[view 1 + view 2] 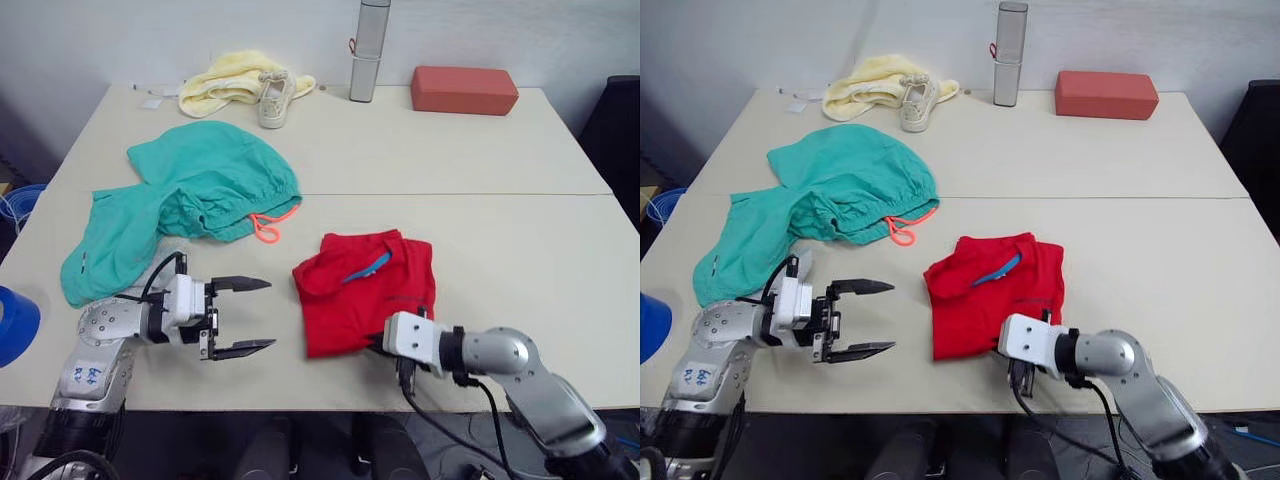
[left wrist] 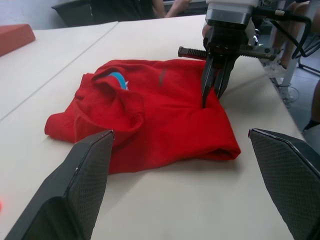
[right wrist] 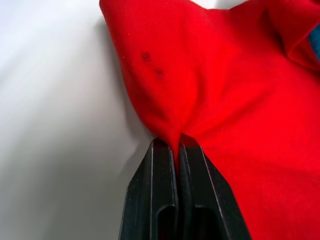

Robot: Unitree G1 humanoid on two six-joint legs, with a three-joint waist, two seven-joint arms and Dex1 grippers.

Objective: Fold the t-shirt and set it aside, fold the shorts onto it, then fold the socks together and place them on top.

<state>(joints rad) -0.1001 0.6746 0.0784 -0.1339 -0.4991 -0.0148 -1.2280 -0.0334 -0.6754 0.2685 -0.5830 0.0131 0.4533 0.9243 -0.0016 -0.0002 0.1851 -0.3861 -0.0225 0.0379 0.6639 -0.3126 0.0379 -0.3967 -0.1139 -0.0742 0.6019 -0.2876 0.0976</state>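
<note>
Right now the red t-shirt (image 1: 365, 290) lies folded into a soft, rumpled square near the table's (image 1: 480, 180) front edge. R gripper (image 3: 177, 150) has its 2 black fingers clenched on a pinch of the cotton at the shirt's near edge. L gripper (image 1: 243, 316) hovers beside the shirt, fingers spread wide, holding nothing. Teal-green shorts (image 1: 190, 200) w/ gathered waist & coral drawstring (image 1: 268, 226) sprawl crumpled at the left. Far edge: pale yellow cloth (image 1: 232, 82), beige sneaker (image 1: 274, 98), tall clear container, red brick-shaped block (image 1: 464, 90).
</note>
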